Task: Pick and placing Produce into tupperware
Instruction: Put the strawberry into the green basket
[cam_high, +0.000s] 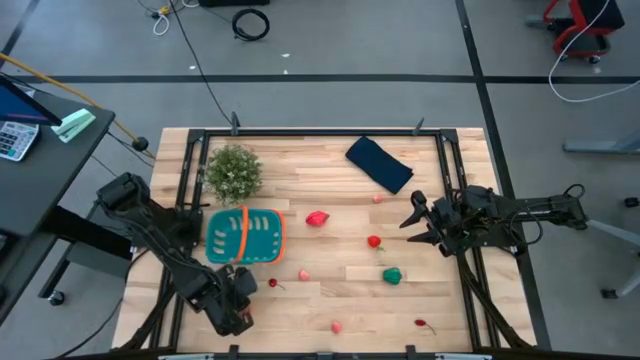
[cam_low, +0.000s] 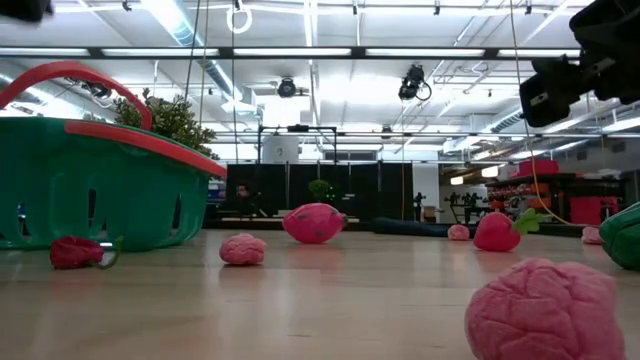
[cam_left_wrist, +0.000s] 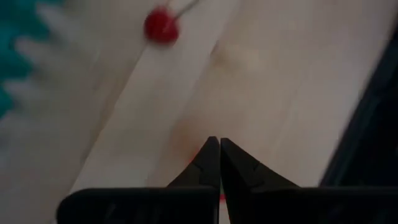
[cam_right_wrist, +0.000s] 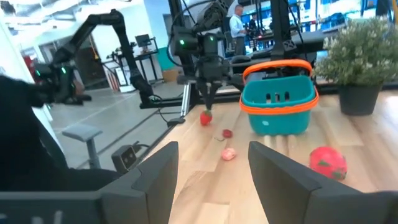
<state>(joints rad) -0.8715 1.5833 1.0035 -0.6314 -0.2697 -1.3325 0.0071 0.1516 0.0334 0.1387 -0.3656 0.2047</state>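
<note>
The teal basket-like tupperware (cam_high: 245, 236) with an orange rim and handle stands at the table's left, also in the low view (cam_low: 100, 190). My left gripper (cam_high: 243, 290) is just near of it, pointing down and shut on a small red piece of produce (cam_right_wrist: 205, 117). A red cherry (cam_left_wrist: 160, 26) lies on the table beside it. More produce lies across the middle: a pink-red fruit (cam_high: 317, 218), a strawberry (cam_high: 374, 241), a green piece (cam_high: 392, 275) and pink pieces (cam_high: 304, 274). My right gripper (cam_high: 412, 222) hovers open at the right, touching nothing. My left gripper (cam_left_wrist: 219, 146) pinches the small red piece between its fingertips, coming from above and pointing down. Its own wrist view shows only slivers of red (cam_left_wrist: 194, 157) beside the shut fingers. The right wrist view shows the piece just below the fingertips; whether it touches the table, I cannot tell.
A bushy plant (cam_high: 233, 170) stands just far of the tupperware, and a dark blue folded cloth (cam_high: 380, 163) lies near the far edge. A pink piece (cam_high: 337, 326) and a cherry (cam_high: 425, 324) lie near the near edge. Black frame rails (cam_high: 190, 200) run along the table's sides.
</note>
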